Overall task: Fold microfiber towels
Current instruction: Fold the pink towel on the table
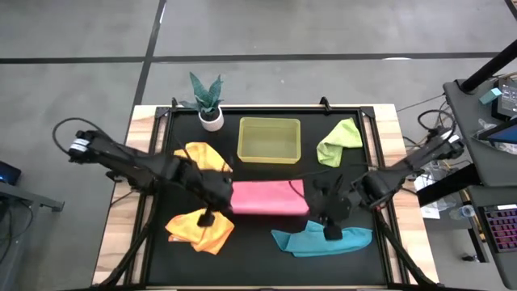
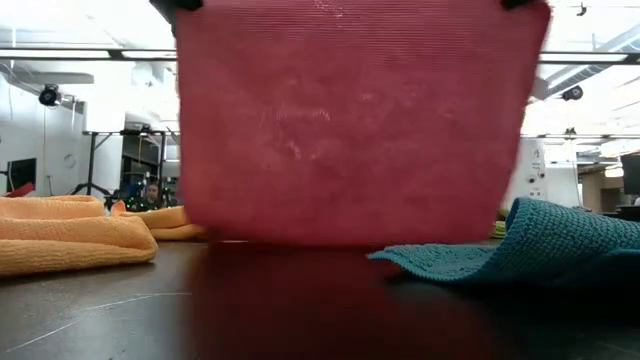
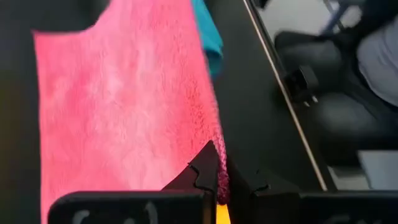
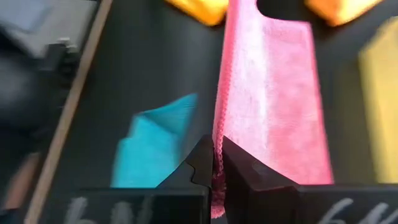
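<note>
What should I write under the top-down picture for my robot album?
Both robot hands, left hand and right hand, pinch the pink towel by its ends above the black mat.

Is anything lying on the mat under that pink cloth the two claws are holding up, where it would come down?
Nothing visible. Both claws, left and right, pinch the pink towel by its edge. The orange towel and teal towel lie off to either side on the black mat.
</note>
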Robot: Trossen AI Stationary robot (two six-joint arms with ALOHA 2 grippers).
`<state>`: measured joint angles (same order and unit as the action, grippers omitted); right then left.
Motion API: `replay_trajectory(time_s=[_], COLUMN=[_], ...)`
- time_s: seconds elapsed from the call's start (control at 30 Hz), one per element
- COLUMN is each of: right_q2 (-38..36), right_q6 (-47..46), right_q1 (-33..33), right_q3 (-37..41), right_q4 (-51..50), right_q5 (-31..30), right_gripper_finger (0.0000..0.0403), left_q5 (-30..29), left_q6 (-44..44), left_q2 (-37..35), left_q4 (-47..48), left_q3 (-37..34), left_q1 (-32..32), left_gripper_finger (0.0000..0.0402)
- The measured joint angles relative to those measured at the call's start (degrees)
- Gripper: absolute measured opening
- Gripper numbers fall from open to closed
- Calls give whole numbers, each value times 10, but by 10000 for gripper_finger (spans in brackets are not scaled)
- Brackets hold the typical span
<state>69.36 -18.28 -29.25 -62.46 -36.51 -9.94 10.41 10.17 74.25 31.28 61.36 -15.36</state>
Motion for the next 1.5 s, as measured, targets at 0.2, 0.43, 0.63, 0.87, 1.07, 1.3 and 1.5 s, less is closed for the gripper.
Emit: replay_trajectory(time_s=[0.2,0.43,0.63,0.87,1.07,1.3,1.5], right_q2=[35,90,120,122,122,123,123], right_q6=[-56,-89,-88,-76,-47,-37,-37], right_q1=[-21,-11,28,96,136,166,175], right_q3=[46,65,67,94,108,120,135], right_q4=[74,85,84,82,82,86,99], right_q5=[30,31,56,52,22,19,9], right_gripper_finger=[8,8,8,8,8,8,8], left_q5=[2,26,24,-32,-50,-63,-66], left_q6=[31,45,45,30,26,25,26], left_q2=[91,173,209,194,189,189,191], left_q4=[-34,-42,-42,-21,-10,-12,-23], left_q3=[0,0,-1,-8,-30,-46,-55], left_q1=[-48,-45,-20,14,56,84,91], left_gripper_finger=[0,0,0,0,0,0,0])
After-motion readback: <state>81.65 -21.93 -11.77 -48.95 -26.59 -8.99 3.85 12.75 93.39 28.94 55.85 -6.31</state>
